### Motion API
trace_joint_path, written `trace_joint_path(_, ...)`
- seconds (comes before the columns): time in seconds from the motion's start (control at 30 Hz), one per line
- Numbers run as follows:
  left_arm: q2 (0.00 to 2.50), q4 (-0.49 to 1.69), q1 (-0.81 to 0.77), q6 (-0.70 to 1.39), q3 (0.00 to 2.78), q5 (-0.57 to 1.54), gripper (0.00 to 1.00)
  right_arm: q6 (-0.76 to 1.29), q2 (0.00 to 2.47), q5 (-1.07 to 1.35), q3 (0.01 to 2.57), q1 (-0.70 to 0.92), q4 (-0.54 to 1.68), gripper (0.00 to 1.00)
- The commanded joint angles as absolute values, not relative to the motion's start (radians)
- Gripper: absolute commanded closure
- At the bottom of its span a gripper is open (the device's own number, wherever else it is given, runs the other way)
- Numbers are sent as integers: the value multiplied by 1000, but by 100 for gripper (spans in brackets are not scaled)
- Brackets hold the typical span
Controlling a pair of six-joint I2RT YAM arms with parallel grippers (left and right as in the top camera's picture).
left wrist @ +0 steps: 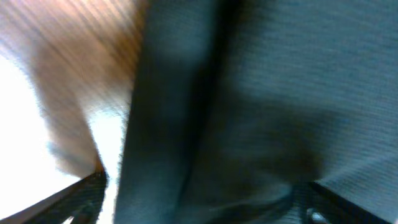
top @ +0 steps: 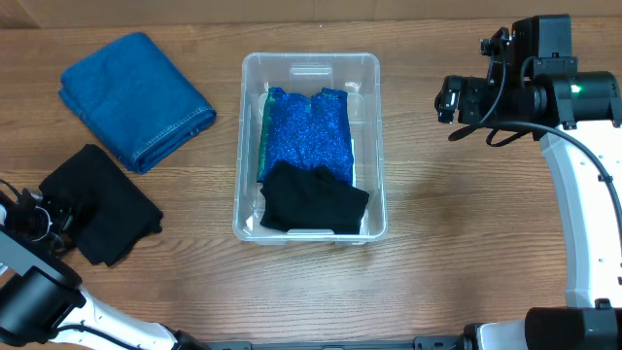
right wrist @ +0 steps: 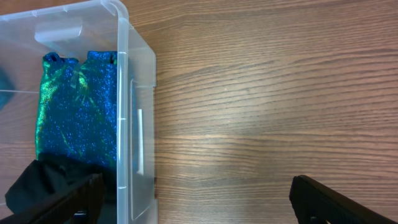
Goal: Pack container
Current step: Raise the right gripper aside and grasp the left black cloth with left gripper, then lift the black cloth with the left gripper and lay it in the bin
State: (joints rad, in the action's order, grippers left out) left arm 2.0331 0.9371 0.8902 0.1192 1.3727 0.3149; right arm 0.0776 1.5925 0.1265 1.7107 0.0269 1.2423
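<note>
The clear container (top: 374,146) stands at the table's middle. Inside lie a sparkly blue-green cloth (top: 306,131) and a black cloth (top: 313,199) at its near end. The right wrist view shows the container's wall (right wrist: 134,112) and the sparkly cloth (right wrist: 74,106). Another black cloth (top: 112,204) lies on the table at the left. My left gripper (top: 44,216) is at its left edge. In the blurred left wrist view its fingers (left wrist: 205,202) are wide apart with the black cloth (left wrist: 261,93) between them. My right gripper (top: 449,100) is open and empty, above the table right of the container, and also shows in its wrist view (right wrist: 199,205).
A folded blue denim cloth (top: 136,97) lies at the back left. Bare wooden table (top: 447,214) lies right of the container.
</note>
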Motion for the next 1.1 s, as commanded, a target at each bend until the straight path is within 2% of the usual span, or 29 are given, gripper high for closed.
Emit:
trace_joint_path(0.0, 2108, 934, 880, 35, 1357, 552, 52, 79, 1579, 133, 1716, 27, 1237, 0)
trace_joint_path(0.07, 2097, 942, 880, 30, 1357, 610, 80, 79, 1579, 133, 1716, 27, 1239, 0)
trace_joint_path(0.13, 2077, 947, 880, 29, 1357, 664, 93, 79, 1579, 133, 1716, 27, 1240, 0)
trace_joint_path(0.17, 2049, 953, 880, 29, 1357, 707, 96, 79, 1579, 133, 1716, 27, 1241, 0)
trace_joint_path(0.43, 1669, 987, 835, 75, 1358, 857, 96, 79, 1579, 133, 1716, 27, 1240, 0)
trace_joint_path(0.6, 1364, 936, 677, 201, 1359, 855, 96, 79, 1579, 133, 1716, 27, 1240, 0)
trace_joint_path(0.73, 1225, 805, 425, 368, 1359, 725, 96, 79, 1579, 133, 1716, 27, 1241, 0)
trace_joint_path(0.8, 1206, 727, 241, 406, 1359, 602, 96, 79, 1579, 133, 1716, 27, 1241, 0)
trace_joint_path(0.93, 1273, 616, -80, 408, 1359, 347, 96, 80, 1579, 133, 1716, 27, 1241, 0)
trace_joint_path(1.07, 1398, 494, -265, 366, 1359, 279, 96, 80, 1579, 133, 1716, 27, 1244, 0)
